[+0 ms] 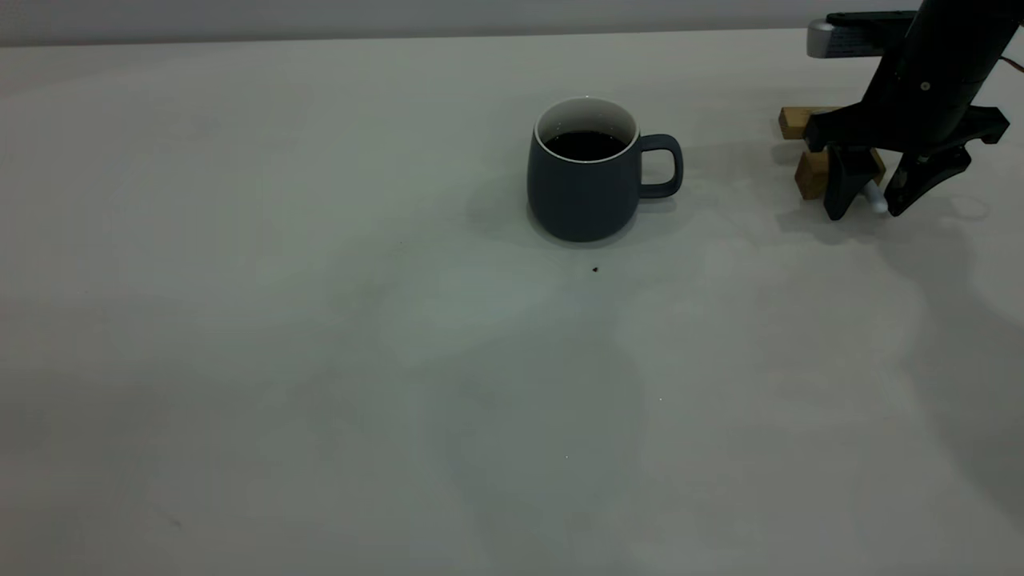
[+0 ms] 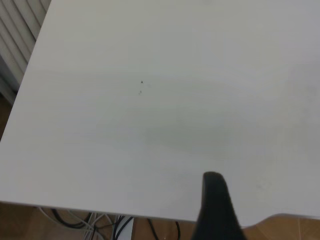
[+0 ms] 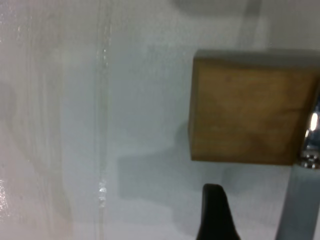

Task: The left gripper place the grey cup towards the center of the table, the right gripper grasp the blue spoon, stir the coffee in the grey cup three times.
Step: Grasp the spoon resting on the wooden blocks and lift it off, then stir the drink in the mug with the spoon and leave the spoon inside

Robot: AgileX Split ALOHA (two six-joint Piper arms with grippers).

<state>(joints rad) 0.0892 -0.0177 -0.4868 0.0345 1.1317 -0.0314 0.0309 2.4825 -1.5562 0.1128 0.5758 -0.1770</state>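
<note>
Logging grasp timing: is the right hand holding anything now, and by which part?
Nothing is held yet: the right hand straddles the blue spoon at its pale handle, with its fingers apart.

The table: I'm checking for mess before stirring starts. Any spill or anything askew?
No spill shows. The rounded dark blue-grey cup stands upright, its dark coffee inside. Only a tiny dark speck marks the off-white table just in front of it.
</note>
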